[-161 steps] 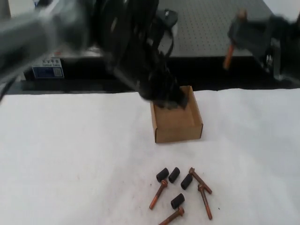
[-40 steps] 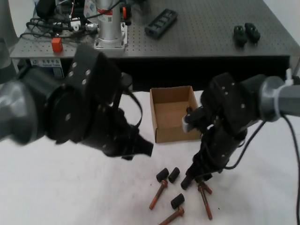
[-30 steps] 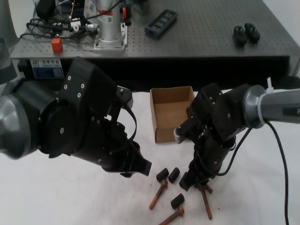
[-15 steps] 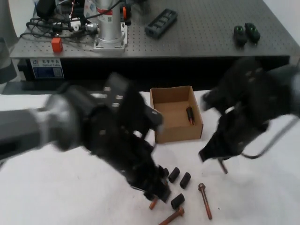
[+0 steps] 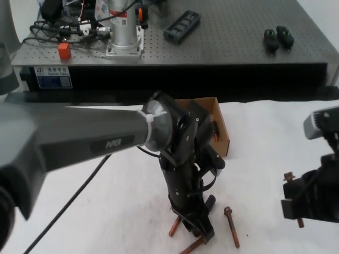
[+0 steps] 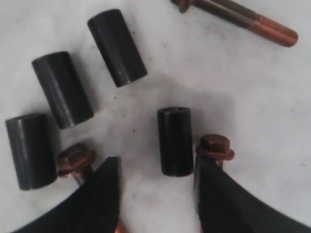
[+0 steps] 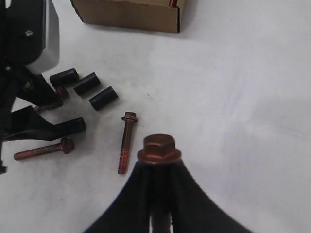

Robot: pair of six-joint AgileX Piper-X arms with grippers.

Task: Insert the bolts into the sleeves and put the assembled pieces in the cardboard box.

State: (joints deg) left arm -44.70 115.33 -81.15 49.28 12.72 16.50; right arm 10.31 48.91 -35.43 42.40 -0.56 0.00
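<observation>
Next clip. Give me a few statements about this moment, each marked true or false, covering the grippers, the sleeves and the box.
1. The right gripper holds a bolt. True.
2. The left gripper is shut on a sleeve. False: it is open, with a finger on either side of a sleeve lying on the cloth.
3. Four sleeves lie loose on the cloth. True.
4. The cardboard box lies tipped on its side. False: it stands upright, opening upward.

Left hand (image 6: 154,170) lowered to straddle a sleeve (image 6: 175,141), right hand (image 7: 159,170) pulled back with a bolt (image 7: 159,148) clamped
</observation>
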